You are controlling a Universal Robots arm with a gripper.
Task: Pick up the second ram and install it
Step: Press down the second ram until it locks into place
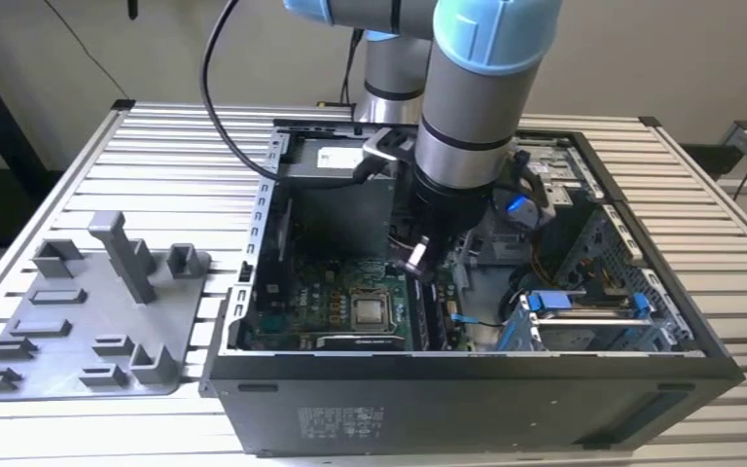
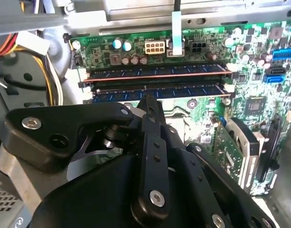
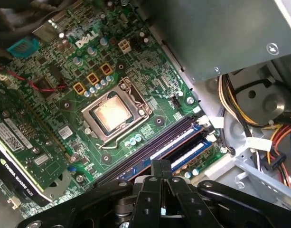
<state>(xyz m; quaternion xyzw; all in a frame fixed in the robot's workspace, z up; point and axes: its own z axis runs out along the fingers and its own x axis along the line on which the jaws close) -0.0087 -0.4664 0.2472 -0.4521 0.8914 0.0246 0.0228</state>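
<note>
Gripper (image 2: 150, 102) down inside PC case (image 1: 478, 389), fingers pinched together right above RAM slots. Second ram (image 2: 157, 89) looks seated beside first stick. We'd worry half-seated latch: uneven push could flex motherboard (image 3: 64, 85). Case sits on slatted metal table (image 1: 101, 175), grey tray (image 1: 75, 321) alongside, plain wall behind.

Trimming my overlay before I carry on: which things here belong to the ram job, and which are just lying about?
In the job:
second ram, in the slot nearest the claw
claw, over that slot
neighbouring ram stick
motherboard

Lying about:
grey tray
processor
graphics card
cable bundle
</note>
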